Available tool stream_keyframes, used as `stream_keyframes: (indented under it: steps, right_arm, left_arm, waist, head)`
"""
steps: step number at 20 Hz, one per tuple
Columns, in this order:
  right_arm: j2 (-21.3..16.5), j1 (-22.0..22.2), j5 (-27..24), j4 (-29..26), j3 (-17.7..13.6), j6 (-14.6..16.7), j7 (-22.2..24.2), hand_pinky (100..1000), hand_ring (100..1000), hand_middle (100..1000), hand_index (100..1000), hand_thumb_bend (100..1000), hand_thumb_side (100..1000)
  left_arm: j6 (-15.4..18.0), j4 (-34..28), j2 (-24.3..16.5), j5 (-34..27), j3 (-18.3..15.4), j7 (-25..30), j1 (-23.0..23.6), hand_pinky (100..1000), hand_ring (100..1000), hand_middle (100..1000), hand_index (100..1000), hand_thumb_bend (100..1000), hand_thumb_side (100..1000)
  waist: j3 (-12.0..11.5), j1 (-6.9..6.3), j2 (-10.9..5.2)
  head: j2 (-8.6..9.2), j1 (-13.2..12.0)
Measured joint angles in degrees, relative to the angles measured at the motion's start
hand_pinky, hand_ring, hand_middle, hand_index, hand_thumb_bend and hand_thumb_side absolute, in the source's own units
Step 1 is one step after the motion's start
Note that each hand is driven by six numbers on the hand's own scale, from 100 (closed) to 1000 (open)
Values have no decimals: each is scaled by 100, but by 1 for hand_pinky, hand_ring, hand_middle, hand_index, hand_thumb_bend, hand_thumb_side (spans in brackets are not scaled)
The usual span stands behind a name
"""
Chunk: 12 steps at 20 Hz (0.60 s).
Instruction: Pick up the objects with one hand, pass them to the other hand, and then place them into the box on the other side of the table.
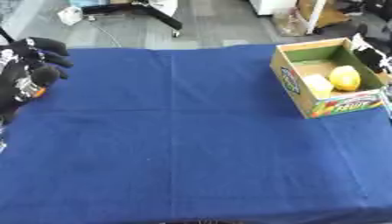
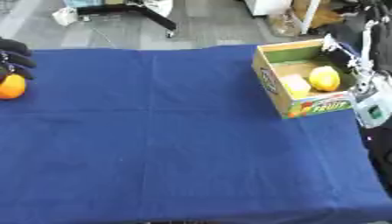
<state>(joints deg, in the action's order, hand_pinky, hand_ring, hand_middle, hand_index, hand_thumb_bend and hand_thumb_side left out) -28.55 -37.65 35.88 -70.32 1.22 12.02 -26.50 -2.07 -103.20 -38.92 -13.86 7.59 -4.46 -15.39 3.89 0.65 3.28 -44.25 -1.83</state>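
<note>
Left eye view: left hand (image 1: 27,70), fingers open above an orange, at the blue desk's (image 1: 191,144) edge. Right eye view: orange (image 2: 12,86) awaits handover; box (image 2: 269,74) already holds a lemon (image 2: 324,78) and a pale block (image 2: 295,85); right hand at the right edge.

Both views look steeply down from the head onto the blue-clothed table (image 1: 191,144), facing its far edge and the floor beyond. Mid-range, nearly the whole top in frame. Shared: cloth and cardboard box (image 2: 269,83) at far right corner. Right eye is offset rightward.
</note>
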Motion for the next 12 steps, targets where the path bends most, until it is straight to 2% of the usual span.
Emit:
stream_keyframes:
  steps: [3, 7, 10, 12]
  right_arm:
    - [-19, 330, -243, -994, 156, 23, 356, 833, 837, 836, 941, 102, 207]
    - [-42, 624, -583, -1985, 395, 87, 804, 830, 830, 830, 937, 100, 210]
    - [-46, 721, -832, -2551, 600, 170, 1144, 829, 827, 828, 934, 100, 210]
    - [-46, 725, -981, -2876, 746, 233, 1382, 827, 823, 826, 930, 101, 205]
  left_arm:
    - [-105, 124, -73, 328, -110, -93, -79, 573, 615, 622, 704, 1000, 574]
    - [-367, 470, -343, 992, -255, -135, -330, 599, 626, 638, 720, 1000, 524]
    - [-651, 987, -631, 1708, -279, -32, -635, 630, 641, 656, 736, 975, 499]
    - [-871, 1476, -789, 2279, -264, 111, -914, 648, 651, 669, 750, 921, 479]
  waist:
    - [8, 0, 0]
    - [44, 0, 0]
    - [92, 0, 0]
    - [127, 0, 0]
  head:
    - [0, -187]
    - [0, -487]
    - [0, -771]
    - [0, -959]
